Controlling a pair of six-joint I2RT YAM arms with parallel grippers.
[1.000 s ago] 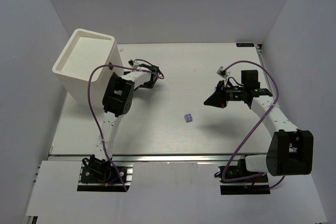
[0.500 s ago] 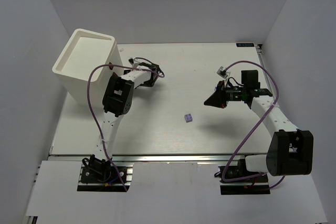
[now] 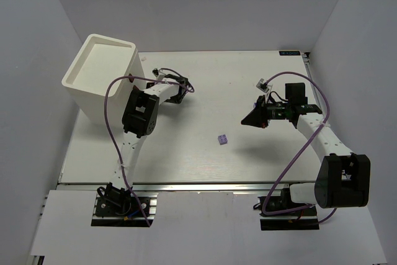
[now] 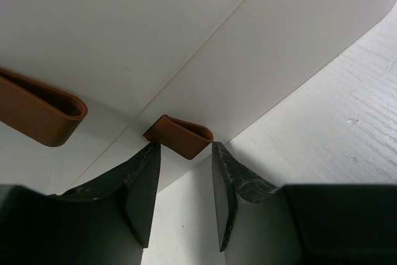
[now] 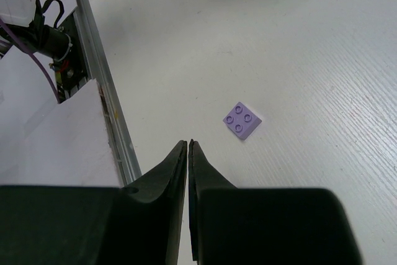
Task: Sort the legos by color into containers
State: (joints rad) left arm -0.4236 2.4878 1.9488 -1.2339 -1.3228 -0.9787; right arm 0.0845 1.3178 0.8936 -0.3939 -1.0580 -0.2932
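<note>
One lavender lego lies on the white table mid-centre; it also shows in the right wrist view, studs up. No other legos show. The cream-white box stands at the back left. My left gripper is at the box's right face. In the left wrist view the left gripper is open, its tips either side of a small brown knob on a closed drawer front. A second knob is to the left. My right gripper hangs above the table, shut and empty, right of the lego.
A metal rail runs along the table's near edge and shows in the right wrist view. White walls enclose the table on three sides. Purple cables loop over both arms.
My left arm has edged slightly toward the box. The right arm and the lavender lego have not moved.
</note>
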